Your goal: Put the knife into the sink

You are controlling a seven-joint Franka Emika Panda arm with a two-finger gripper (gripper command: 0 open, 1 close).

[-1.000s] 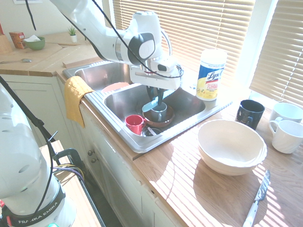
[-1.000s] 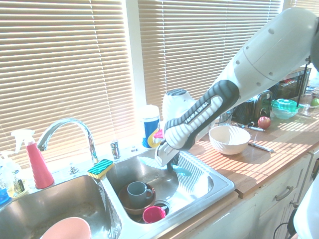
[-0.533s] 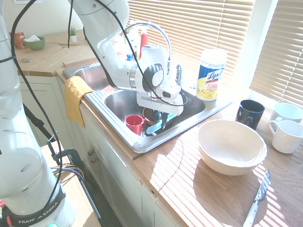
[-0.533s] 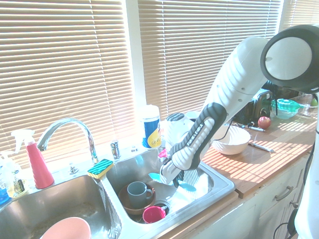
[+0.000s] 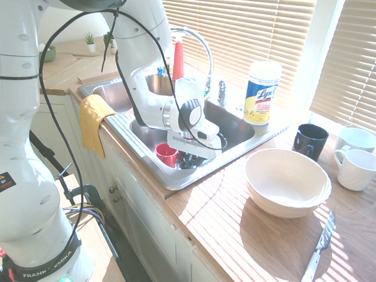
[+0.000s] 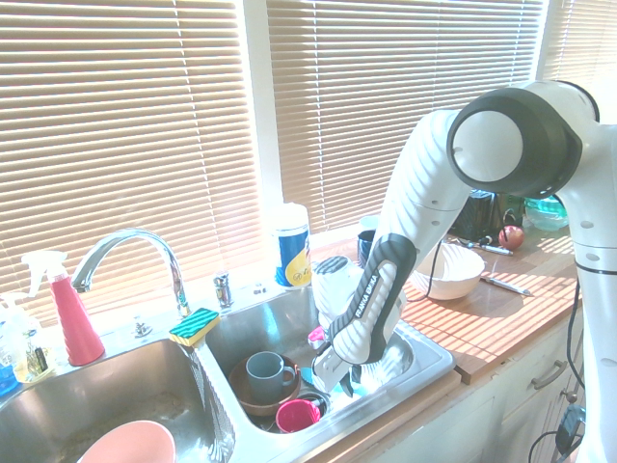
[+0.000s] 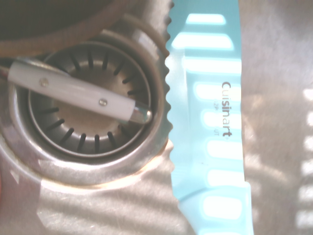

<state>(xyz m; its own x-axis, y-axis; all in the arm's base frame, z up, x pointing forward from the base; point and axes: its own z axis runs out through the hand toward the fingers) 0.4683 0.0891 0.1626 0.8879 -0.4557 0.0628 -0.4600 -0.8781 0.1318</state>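
Gripper [image 6: 339, 371] was down inside the right basin of the sink [image 5: 238, 126], low over the floor near the drain. Fingers were buried behind the wrist housing in both exterior views, so couldn't tell whether they were apart or clamped.

The knife [image 7: 210, 122] was in the basin directly under the hand: the wrist view showed the turquoise blade with pale stripes, a serrated edge and "Cuisinart" print, over the steel floor just beside the drain strainer [image 7: 93, 107]. Contact with the floor couldn't be confirmed. A sliver of turquoise [image 6: 310, 374] showed next to the gripper in the second exterior view.

A white-handled utensil [image 7: 78, 95] lay across the strainer, close to the blade's serrated edge but not touching it.

In the same basin beside the hand: a red cup [image 5: 167, 154], a grey mug [image 6: 266, 368] sitting in a brown bowl [image 6: 249, 397].

Away from the hand, on the wooden counter: a white bowl [image 5: 286, 181], a silver knife [image 5: 320, 244], a dark mug [image 5: 309, 141], a wipes canister [image 5: 261, 92] at the sink's far rim. A yellow cloth [image 5: 93, 120] hung over the sink's front edge.
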